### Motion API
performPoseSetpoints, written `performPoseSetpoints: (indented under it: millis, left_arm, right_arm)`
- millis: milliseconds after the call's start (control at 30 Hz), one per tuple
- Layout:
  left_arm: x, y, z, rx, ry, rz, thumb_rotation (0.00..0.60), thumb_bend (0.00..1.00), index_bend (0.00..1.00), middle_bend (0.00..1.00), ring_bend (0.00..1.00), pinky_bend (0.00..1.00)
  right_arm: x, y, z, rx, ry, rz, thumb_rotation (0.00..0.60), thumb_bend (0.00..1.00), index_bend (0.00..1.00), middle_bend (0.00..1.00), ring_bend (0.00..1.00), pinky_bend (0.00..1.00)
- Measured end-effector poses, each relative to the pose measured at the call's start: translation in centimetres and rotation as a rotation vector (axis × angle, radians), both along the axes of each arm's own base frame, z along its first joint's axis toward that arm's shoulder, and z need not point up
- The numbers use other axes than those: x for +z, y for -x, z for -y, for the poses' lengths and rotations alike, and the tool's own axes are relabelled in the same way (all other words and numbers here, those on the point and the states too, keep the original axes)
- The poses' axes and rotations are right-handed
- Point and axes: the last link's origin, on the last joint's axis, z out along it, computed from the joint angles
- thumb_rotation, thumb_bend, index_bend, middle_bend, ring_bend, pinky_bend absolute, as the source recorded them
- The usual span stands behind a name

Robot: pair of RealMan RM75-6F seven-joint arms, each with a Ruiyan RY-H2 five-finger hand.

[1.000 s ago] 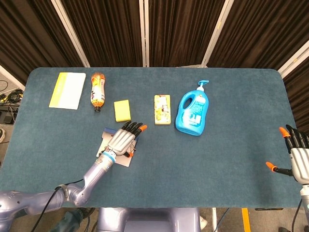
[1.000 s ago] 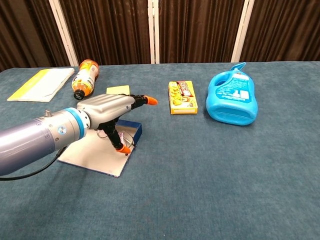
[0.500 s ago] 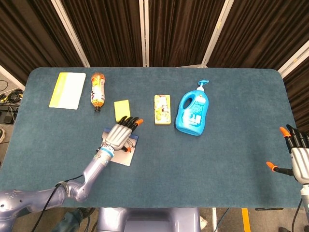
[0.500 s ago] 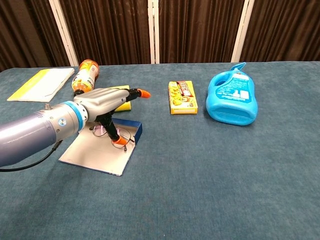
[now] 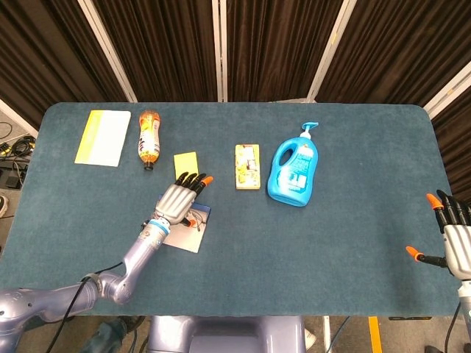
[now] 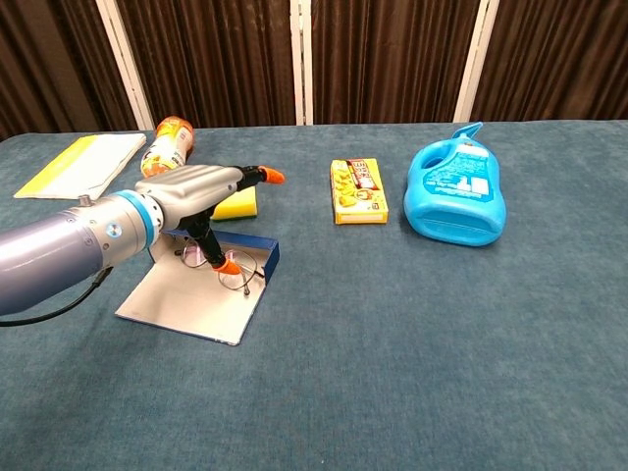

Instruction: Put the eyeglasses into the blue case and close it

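**Left hand over the open case, glasses lying inside**

The left hand (image 6: 201, 196) hangs low over the open blue case (image 6: 257, 250), its fingers stretched forward and apart, the thumb pointing down toward the eyeglasses (image 6: 228, 269). From here I cannot tell whether the thumb tip touches the frame; nothing is gripped. The eyeglasses lie in the case, partly on its pale flat lid, lenses up, just beside the raised blue edge. In the head view the same hand (image 5: 179, 200) covers the left part of the case (image 5: 202, 214), with only a bit of the glasses showing past the fingers.

Just beyond the fingertips sits a yellow sponge (image 6: 235, 204), and further left an orange drink bottle (image 6: 168, 143) lying on its side and a yellow booklet (image 6: 80, 163). Toward the middle of the desk (image 6: 412, 334) is a small yellow box (image 6: 357, 190), and beside it a blue detergent bottle (image 6: 457, 192) on its side.

The right hand (image 5: 454, 232) is well apart at the far right edge, fingers spread, holding nothing.
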Motion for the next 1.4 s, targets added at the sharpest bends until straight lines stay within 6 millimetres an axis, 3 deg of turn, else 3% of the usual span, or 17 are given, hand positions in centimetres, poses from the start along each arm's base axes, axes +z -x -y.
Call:
performPoseSetpoints:
  millis: [400,967,1267,1400]
  left_arm:
    - [-0.7,0.0,1.0,-0.011,0.059,0.010,0.600,0.02,0.00,0.00,0.00,0.00]
    - [-0.5,0.6,-0.7,0.001,0.004,-0.019,0.600,0.02,0.00,0.00,0.00,0.00]
    - [0.5,0.2,-0.2,-0.003,0.011,0.054,0.600,0.02,0.00,0.00,0.00,0.00]
    - [2.1,0.4,0.7,-0.025,0.011,0.092,0.600,0.02,0.03,0.00,0.00,0.00]
  right_arm:
    - [-0.1,0.0,0.1,-0.003,-0.002,-0.004,0.600,0.00,0.00,0.00,0.00,0.00]
    - [-0.2,0.3,0.2,-0.013,-0.003,-0.005,0.600,0.00,0.00,0.00,0.00,0.00]
    - [-0.2,0.2,0.1,-0.009,-0.004,-0.001,0.600,0.00,0.00,0.00,0.00,0.00]
    - [-0.1,0.1,0.1,-0.003,-0.004,0.004,0.600,0.00,0.00,0.00,0.00,0.00]
